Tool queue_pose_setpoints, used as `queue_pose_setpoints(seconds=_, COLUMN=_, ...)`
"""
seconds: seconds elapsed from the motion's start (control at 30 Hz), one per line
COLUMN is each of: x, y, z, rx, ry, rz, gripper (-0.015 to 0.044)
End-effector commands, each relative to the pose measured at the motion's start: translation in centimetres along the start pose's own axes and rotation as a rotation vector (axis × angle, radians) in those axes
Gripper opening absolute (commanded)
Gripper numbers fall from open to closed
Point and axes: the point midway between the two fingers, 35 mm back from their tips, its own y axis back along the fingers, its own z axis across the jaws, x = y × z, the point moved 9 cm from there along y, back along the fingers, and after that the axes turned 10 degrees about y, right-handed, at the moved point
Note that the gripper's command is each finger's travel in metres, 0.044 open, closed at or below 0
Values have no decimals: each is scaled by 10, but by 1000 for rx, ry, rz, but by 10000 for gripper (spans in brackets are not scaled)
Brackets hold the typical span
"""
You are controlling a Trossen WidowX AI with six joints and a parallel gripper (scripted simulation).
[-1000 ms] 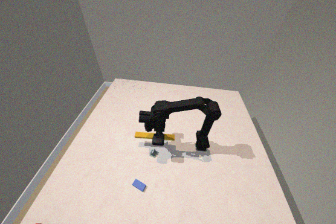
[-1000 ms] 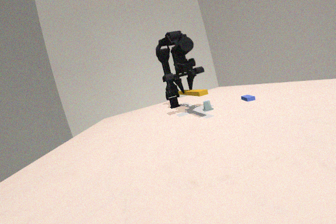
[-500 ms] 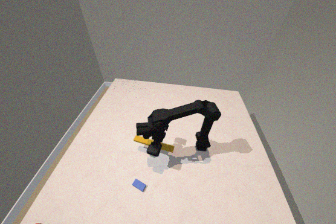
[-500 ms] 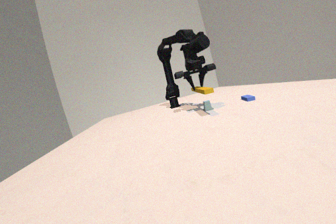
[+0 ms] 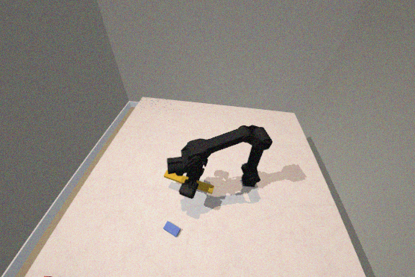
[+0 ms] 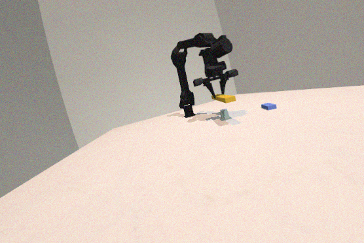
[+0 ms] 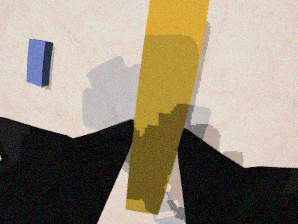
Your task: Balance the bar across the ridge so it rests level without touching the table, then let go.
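The yellow bar (image 5: 175, 177) (image 6: 229, 99) (image 7: 172, 60) is held in the air, with its shadow on the table. My gripper (image 5: 191, 181) (image 6: 218, 95) (image 7: 157, 129) is shut on the bar, with one finger at each long side. In the wrist view, a long part of the bar reaches up out of the frame and a shorter part lies below the fingertips. The small grey-green ridge (image 6: 224, 114) stands on the table below the bar, with a gap between them in the exterior view. The ridge is hidden in the top view and in the wrist view.
A flat blue block (image 5: 172, 228) (image 6: 268, 106) (image 7: 36, 62) lies on the table (image 5: 261, 241) (image 6: 163, 182), away from the ridge. A sliver of something red shows at the bottom edge of the top view.
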Motion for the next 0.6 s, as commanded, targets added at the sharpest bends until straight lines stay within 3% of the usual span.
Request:
queue_pose_setpoints(seconds=0.0, x=1, y=-7, z=1, rx=-2, ry=-2, rz=8, gripper=0)
queue_pose_setpoints(seconds=0.57, x=2, y=-34, z=0, rx=-1, ry=-3, rz=8, gripper=0)
